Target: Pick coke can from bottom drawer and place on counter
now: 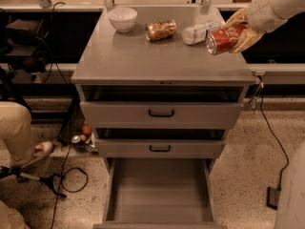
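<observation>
Nearest, the bottom drawer [159, 190] is standing pulled well out, so anything slipping forward off the bench would be dropping toward it or onto the floor. Farther up, the bench [143, 61] is offering plenty of bare surface at its front and middle, but the gripper [240, 30] is hanging over the right rear part, close to the right edge. It is clamping the coke can [219, 41] between its tan fingers, with the can tilted almost onto its side and one silver end facing left and toward the camera.

I am judging that tilt to be the main risk. Released like this, the can would likely be rolling, and the right edge nearby is leaving it little room before a fall. The can is not touching the surface. Just to the can's left, the clear bottle [200, 31] is lying on its side. A leftward nudge during set-down could be knocking it toward the other can farther left.

As for containers, the bottom drawer is showing only its bare grey floor. The two shallower drawers above it, the middle drawer [159, 148] and the top drawer [161, 113], are sitting slightly open, their insides too dark to read. At the far left corner the white bowl [122, 19] is sitting upright, and nothing is showing inside it.
</observation>
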Tool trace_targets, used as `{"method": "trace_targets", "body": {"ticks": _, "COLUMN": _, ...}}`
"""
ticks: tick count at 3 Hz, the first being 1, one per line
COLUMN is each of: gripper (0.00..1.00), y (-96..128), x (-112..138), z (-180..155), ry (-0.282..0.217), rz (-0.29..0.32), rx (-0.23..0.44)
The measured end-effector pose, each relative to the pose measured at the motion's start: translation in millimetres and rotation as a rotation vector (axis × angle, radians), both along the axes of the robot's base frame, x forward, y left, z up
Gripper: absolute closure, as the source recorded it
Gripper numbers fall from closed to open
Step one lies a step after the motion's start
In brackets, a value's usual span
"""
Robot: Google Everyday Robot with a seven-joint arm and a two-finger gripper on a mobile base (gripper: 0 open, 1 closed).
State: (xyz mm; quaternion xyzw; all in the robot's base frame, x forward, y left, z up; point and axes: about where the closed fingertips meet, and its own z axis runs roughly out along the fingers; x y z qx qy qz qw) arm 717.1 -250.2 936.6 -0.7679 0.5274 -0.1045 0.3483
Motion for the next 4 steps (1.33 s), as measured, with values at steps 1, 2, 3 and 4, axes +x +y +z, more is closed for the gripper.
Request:
{"method": "trace_targets", "body": {"ticks": 1, "gripper": 1.0, "y": 9, "x": 11, "z": -6, "ry": 0.01, "rz": 0.014, "rx": -0.015}}
{"method": "trace_targets", "body": {"ticks": 2, "gripper": 1.0, "y": 31, "x": 16, "z": -12, "ry": 0.019, "rz": 0.075, "rx": -0.008}}
{"method": "trace_targets", "body": {"ticks": 3, "gripper": 1.0, "y": 48, "x": 19, "z": -15, "ry": 0.022, "rz": 0.123, "rx": 0.003}}
{"method": "trace_targets", "body": {"ticks": 4, "gripper": 1.0, "y": 60, "x": 21, "z": -17, "ry": 0.026, "rz": 0.154, "rx": 0.011}}
